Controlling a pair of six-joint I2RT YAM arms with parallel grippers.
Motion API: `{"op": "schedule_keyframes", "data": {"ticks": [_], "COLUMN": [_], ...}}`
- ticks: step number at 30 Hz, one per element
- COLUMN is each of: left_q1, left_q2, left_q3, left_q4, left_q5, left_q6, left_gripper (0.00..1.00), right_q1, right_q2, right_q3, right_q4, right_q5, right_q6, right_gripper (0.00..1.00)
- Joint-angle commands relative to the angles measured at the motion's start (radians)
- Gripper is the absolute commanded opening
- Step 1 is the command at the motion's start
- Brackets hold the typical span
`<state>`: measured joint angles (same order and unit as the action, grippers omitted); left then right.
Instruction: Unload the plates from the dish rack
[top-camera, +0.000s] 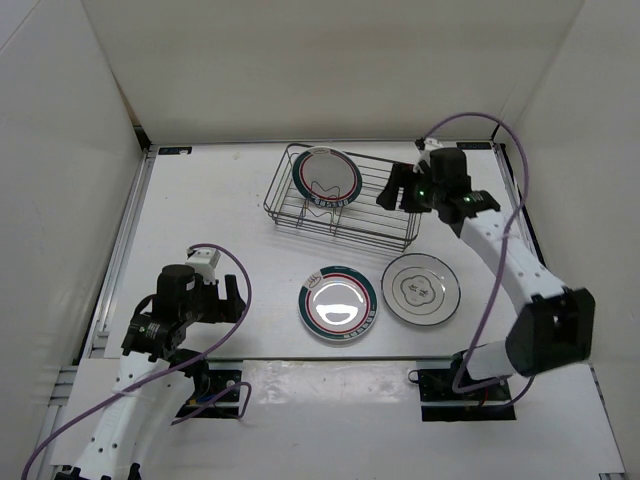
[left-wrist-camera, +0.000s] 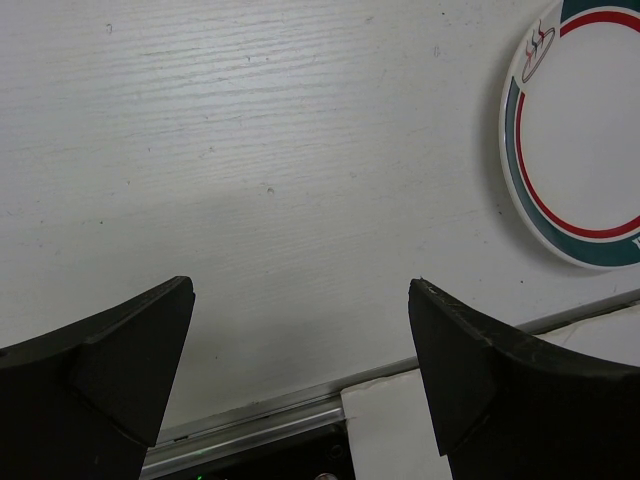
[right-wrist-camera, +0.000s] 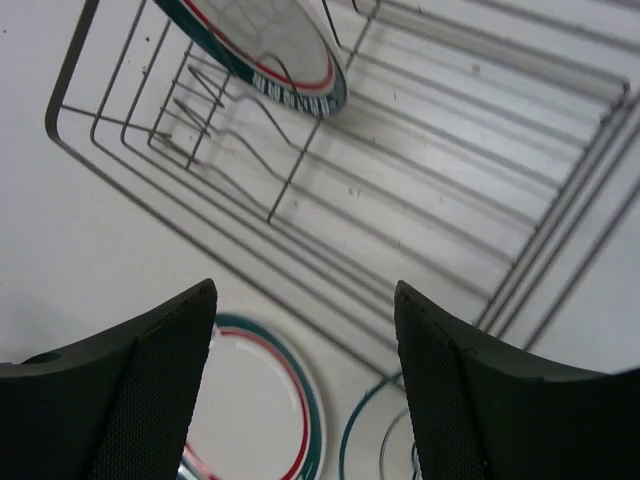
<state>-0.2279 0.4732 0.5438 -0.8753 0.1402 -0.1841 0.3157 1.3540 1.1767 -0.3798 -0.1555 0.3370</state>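
At 7 o'clock, the left fingers (left-wrist-camera: 150, 340) hang spread over the desk (top-camera: 220, 210). Mid-desk lie a green-and-red banded plate (top-camera: 338, 305) and, at its 3 o'clock, a flower-outlined plate (top-camera: 421, 289), apart. Beyond, the dish rack (top-camera: 340, 232) holds a second banded plate (top-camera: 326, 175) tilted; right fingers (right-wrist-camera: 450, 390) spread at its 3 o'clock end.

My right pincer (right-wrist-camera: 305, 390) is matt black, with a fine woven-looking texture on its inner faces. My left pincer (left-wrist-camera: 300, 380) looks like smooth, matt black plastic. The dish rack (top-camera: 350, 232) is thin bare metal wire, silver-grey with a dull sheen. The banded plate (top-camera: 339, 304) on the tabletop (top-camera: 210, 200) is glazed and glossy, catching the light. The tabletop itself is matt white and faintly streaked.
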Motion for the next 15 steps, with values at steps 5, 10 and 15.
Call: {"op": "schedule_keyframes", "data": {"ticks": [5,10,15], "left_q1": [-0.004,-0.002,-0.004], "left_q2": [-0.001,0.021,0.050], "left_q3": [-0.004,-0.002,0.001], "left_q4": [0.004,-0.001,-0.007], "left_q5": [-0.008,-0.019,-0.034], "left_q6": [0.000,0.000,0.000], "left_gripper": [1.00,1.00,1.00], "right_q1": [0.016,0.014,0.010], "right_q2": [0.258,0.474,0.666], "right_q3": [0.188,0.326,0.495], "right_q4": [0.367,0.464,0.484], "right_q5": [-0.133,-0.156,-0.177], "right_q6": [-0.173,-0.243,-0.271], "right_gripper": [0.74,0.74,0.74]}}
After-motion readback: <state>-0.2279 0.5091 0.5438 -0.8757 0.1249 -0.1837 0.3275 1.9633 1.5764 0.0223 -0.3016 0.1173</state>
